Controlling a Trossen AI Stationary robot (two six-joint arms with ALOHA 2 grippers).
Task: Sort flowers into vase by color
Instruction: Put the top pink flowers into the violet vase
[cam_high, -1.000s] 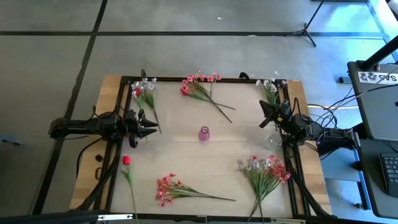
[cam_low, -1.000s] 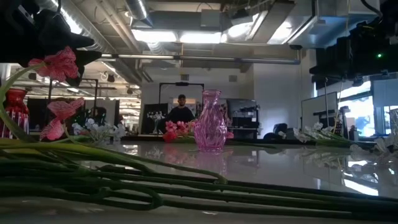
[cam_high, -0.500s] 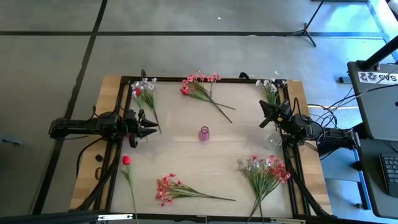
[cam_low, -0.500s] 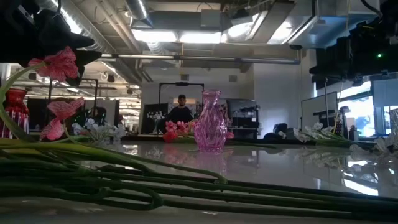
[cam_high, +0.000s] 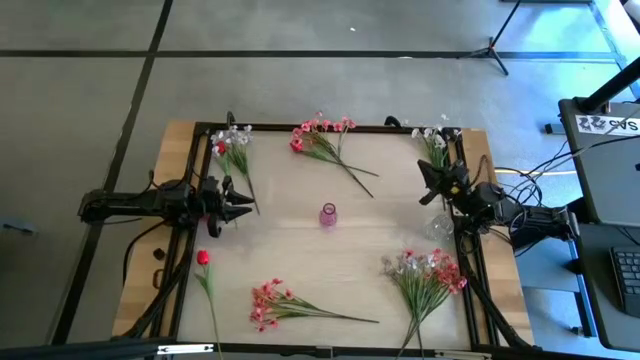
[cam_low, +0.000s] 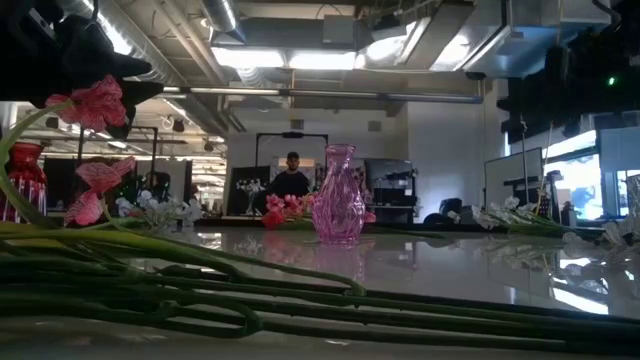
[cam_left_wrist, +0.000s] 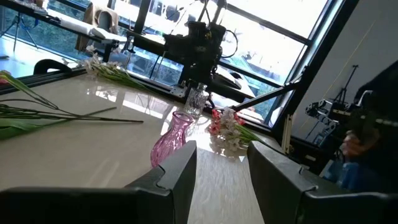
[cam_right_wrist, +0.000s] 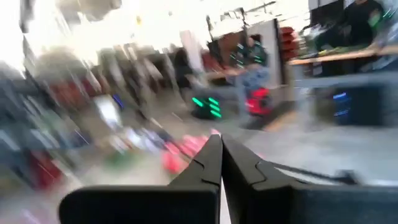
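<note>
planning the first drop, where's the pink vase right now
In the high view the pink vase stands upright near the table's middle, between the left gripper and the right gripper, with a pink spray beyond it at the far edge.

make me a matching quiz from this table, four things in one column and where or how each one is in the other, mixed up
Column one:
1. pink vase
2. single red bud
3. left end effector
4. right end effector

Column two:
a. shut, at the table's right edge
b. lying near the table's front left corner
c. open, at the table's left edge
d. upright near the middle of the table

Pairs: 1-d, 2-b, 3-c, 4-a
</note>
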